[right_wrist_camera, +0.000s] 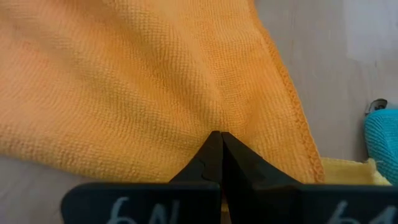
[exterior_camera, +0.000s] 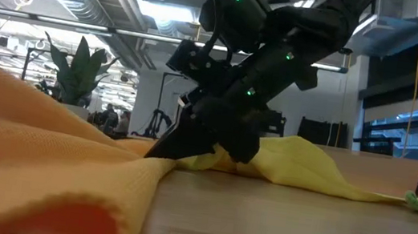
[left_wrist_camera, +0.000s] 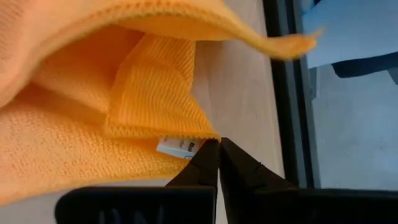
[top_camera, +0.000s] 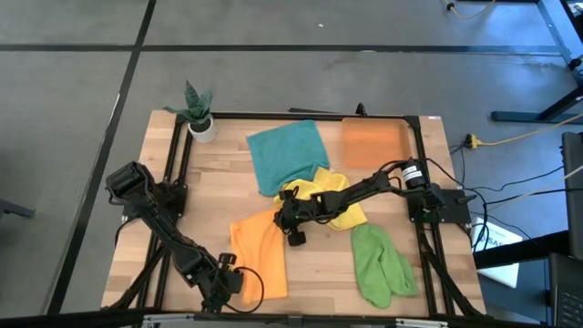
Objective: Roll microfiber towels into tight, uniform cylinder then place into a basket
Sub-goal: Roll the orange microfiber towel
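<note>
The orange towel (top_camera: 260,251) lies rumpled on the wooden table, near the middle of its front. My left gripper (top_camera: 232,281) is shut at the towel's near left corner. My right gripper (top_camera: 284,219) is shut on its far right part. The yellow towel (top_camera: 335,196) lies bunched under my right arm. The teal towel (top_camera: 287,155) is spread out behind it, and the light green towel (top_camera: 383,264) lies at the near right. The orange basket (top_camera: 373,141) stands at the far right. My left gripper meets the orange towel at a folded corner (left_wrist_camera: 202,132) beside the white label (left_wrist_camera: 177,147), slanting down. The tips hide how much cloth lies between them. A flap of the towel (left_wrist_camera: 186,18) arches above this corner. My right gripper pinches the orange towel a little inside its hemmed edge (right_wrist_camera: 214,121). The fingers (exterior_camera: 165,145) slant down onto it from the table's right. Creases run together toward the tips. The cloth around the pinch lies on the table.
A white pot with a green plant (top_camera: 200,123) stands at the far left corner. Black frame rails (top_camera: 175,173) run along the table's left, far and right sides. Bare wood (top_camera: 323,264) shows between the orange and green towels.
</note>
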Controlling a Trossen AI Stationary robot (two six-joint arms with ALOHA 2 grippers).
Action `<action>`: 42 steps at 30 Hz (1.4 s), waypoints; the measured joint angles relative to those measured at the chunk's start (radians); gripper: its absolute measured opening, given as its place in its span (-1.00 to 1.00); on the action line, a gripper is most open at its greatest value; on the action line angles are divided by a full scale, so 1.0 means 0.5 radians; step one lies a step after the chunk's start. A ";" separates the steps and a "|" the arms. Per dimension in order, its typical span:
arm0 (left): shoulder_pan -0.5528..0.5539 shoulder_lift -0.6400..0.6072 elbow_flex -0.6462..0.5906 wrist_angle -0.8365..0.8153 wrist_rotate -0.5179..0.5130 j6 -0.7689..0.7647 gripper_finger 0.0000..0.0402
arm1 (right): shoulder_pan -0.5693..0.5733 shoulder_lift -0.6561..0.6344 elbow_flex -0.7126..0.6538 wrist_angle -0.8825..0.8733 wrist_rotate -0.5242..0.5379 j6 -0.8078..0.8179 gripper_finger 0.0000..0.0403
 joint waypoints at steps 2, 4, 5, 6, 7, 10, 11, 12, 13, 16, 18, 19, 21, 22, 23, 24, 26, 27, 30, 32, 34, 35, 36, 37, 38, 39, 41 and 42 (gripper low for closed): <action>0.000 0.029 0.000 0.033 -0.002 -0.006 -1.00 | 0.000 0.000 -0.001 0.003 0.002 0.000 -0.98; 0.001 0.047 0.000 0.031 -0.003 -0.079 -1.00 | 0.000 0.001 -0.001 0.004 0.002 -0.001 -0.98; 0.001 0.051 0.000 0.022 -0.006 -0.137 -1.00 | 0.000 0.001 -0.001 0.004 0.003 -0.001 -0.98; 0.007 0.051 0.000 0.020 -0.010 -0.214 -1.00 | 0.000 0.001 -0.002 0.005 0.002 -0.001 -0.98; 0.012 0.051 0.000 0.017 -0.014 -0.301 -1.00 | 0.000 0.001 -0.002 0.005 0.003 -0.001 -0.98; 0.025 0.051 0.000 0.007 -0.015 -0.558 -0.98 | -0.001 0.001 -0.002 0.008 0.003 -0.002 -0.98; 0.029 0.051 0.000 0.008 -0.012 -0.615 -0.97 | -0.001 0.002 -0.002 0.009 0.003 -0.002 -0.98; 0.030 0.051 0.000 0.007 -0.008 -0.665 -0.94 | -0.001 0.002 -0.002 0.009 0.004 -0.002 -0.98; 0.029 0.051 0.000 0.007 -0.006 -0.709 -0.92 | -0.001 0.002 -0.002 0.010 0.004 -0.002 -0.98; 0.027 0.051 0.000 0.010 -0.003 -0.839 -0.83 | -0.001 0.002 -0.003 0.010 0.004 -0.002 -0.98; 0.026 0.051 0.000 0.014 0.024 -0.911 -0.78 | 0.000 0.002 -0.003 0.010 0.004 -0.002 -0.98; 0.028 0.051 0.000 0.012 0.058 -0.929 -0.76 | 0.000 0.002 -0.003 0.010 0.004 0.002 -0.98; 0.028 0.051 0.000 0.013 0.187 -0.906 -0.73 | -0.001 0.002 -0.003 0.010 0.005 0.003 -0.98; 0.028 0.051 0.000 0.013 0.238 -0.891 -0.73 | -0.001 0.002 -0.003 0.010 0.004 0.003 -0.98; 0.025 0.051 0.000 0.013 0.263 -0.892 -0.73 | -0.001 0.002 -0.003 0.010 0.004 0.004 -0.98; 0.019 0.051 0.000 0.013 0.266 -0.894 -0.73 | -0.001 0.002 -0.003 0.011 0.004 0.006 -0.98; 0.003 0.037 0.000 0.012 0.262 -0.903 -0.74 | -0.001 0.002 -0.003 0.013 0.004 0.028 -0.98; -0.005 0.021 -0.001 0.013 0.262 -0.911 -0.75 | -0.001 0.002 -0.003 0.016 0.003 0.049 -0.98; -0.029 -0.051 -0.001 0.009 0.246 -0.939 -0.75 | 0.001 0.002 -0.003 0.018 0.003 0.057 -0.98; -0.047 -0.094 -0.001 0.009 0.231 -0.943 -0.76 | 0.001 0.002 -0.003 0.016 0.005 0.057 -0.98; -0.068 -0.126 0.000 0.021 0.198 -0.943 -0.76 | -0.002 0.002 -0.004 0.016 0.012 0.057 -0.98; -0.075 -0.132 0.000 0.027 0.180 -0.935 -0.76 | -0.002 0.002 -0.004 0.016 0.012 0.058 -0.98; -0.081 -0.133 0.000 0.033 0.164 -0.933 -0.76 | -0.002 0.002 -0.004 0.016 0.013 0.058 -0.98; -0.085 -0.133 0.000 0.042 0.159 -0.932 -0.76 | -0.002 0.002 -0.004 0.015 0.014 0.057 -0.98; -0.085 -0.132 0.000 0.044 0.162 -0.930 -0.76 | -0.002 0.002 -0.004 0.015 0.014 0.057 -0.98; -0.084 -0.132 0.000 0.045 0.175 -0.929 -0.76 | -0.002 0.002 -0.004 0.015 0.015 0.057 -0.98; -0.083 -0.137 0.000 0.044 0.178 -0.927 -0.76 | -0.002 0.002 -0.004 0.016 0.015 0.057 -0.98; -0.083 -0.145 0.002 0.043 0.166 -0.907 -0.76 | -0.002 0.002 -0.004 0.017 0.015 0.057 -0.98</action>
